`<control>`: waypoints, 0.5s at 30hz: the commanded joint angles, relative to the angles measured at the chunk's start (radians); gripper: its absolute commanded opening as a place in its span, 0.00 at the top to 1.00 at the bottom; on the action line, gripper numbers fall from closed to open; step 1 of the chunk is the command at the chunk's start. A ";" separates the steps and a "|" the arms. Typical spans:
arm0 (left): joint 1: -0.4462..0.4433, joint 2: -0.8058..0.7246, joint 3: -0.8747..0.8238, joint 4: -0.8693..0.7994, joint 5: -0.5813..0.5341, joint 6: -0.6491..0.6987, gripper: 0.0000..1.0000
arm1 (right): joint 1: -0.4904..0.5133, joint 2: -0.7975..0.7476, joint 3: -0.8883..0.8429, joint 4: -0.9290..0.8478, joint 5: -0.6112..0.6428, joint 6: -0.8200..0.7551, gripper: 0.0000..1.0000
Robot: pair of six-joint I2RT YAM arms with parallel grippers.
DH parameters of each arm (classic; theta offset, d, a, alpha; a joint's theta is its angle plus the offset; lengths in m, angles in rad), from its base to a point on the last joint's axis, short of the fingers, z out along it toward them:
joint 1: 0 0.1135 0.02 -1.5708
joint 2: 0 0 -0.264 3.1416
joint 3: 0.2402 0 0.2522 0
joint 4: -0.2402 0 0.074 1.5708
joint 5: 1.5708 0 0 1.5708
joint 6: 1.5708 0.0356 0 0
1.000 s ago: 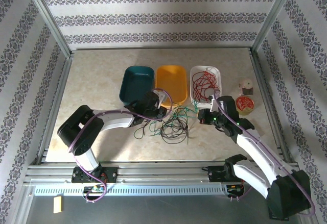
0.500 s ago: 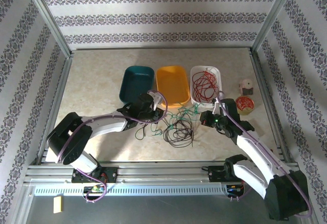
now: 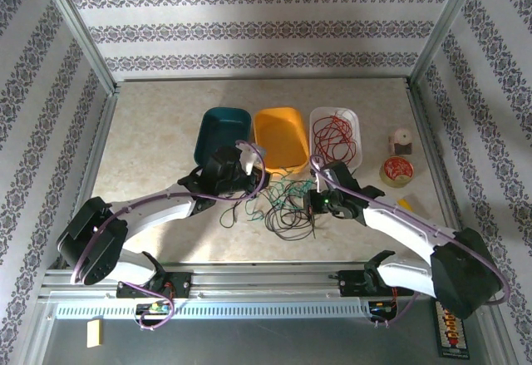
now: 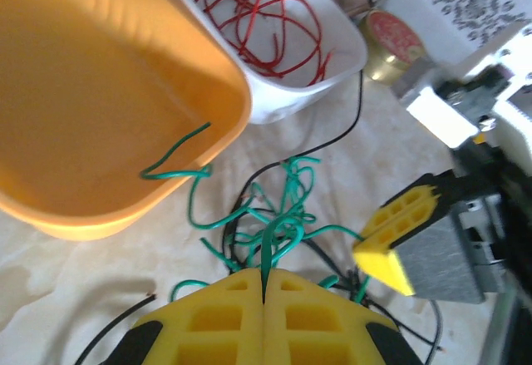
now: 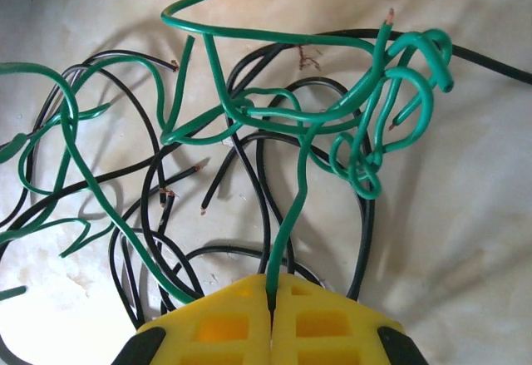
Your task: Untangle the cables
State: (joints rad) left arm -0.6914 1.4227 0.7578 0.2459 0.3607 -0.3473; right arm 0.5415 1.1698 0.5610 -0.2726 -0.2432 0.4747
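Observation:
The cables lie tangled on the table in front of the bins: a green knot [image 3: 288, 189] over black loops [image 3: 289, 218]. My left gripper [image 3: 256, 185] sits at the tangle's left side, shut on a green wire [image 4: 270, 240] that runs straight out from between its yellow pads [image 4: 233, 315]. My right gripper [image 3: 311, 199] is at the tangle's right side, shut on another green strand [image 5: 293, 215] that rises to the knot [image 5: 374, 124]. Black wires [image 5: 258, 174] lie loose on the table beneath. One green end [image 4: 174, 165] hooks over the orange bin's rim. Red wires [image 3: 334, 136] lie in the white tray.
Three containers stand in a row behind the tangle: a teal bin [image 3: 223, 117], an orange bin [image 3: 278, 120] and a white tray [image 3: 314, 120]. A tape roll [image 3: 397, 170] and a small reel [image 3: 401, 142] sit at the right. My right gripper's yellow pad [image 4: 389, 236] is close beside the left one.
My right gripper has swung left and down towards the tangle, still shut. The left gripper has risen. The green and black wires have shifted a little between them.

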 commanded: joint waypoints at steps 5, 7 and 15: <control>0.003 0.067 -0.002 0.211 -0.020 -0.093 1.00 | 0.040 0.043 0.065 0.009 0.035 -0.051 1.00; 0.000 0.076 0.001 0.220 -0.052 -0.082 1.00 | 0.041 0.034 0.065 0.009 0.028 -0.054 1.00; -0.015 0.104 0.054 0.105 0.018 -0.009 1.00 | -0.014 -0.130 0.042 0.032 0.206 0.015 1.00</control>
State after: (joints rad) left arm -0.6945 1.5249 0.7776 0.3664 0.3416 -0.3935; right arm 0.5625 1.1046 0.6029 -0.2687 -0.1413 0.4507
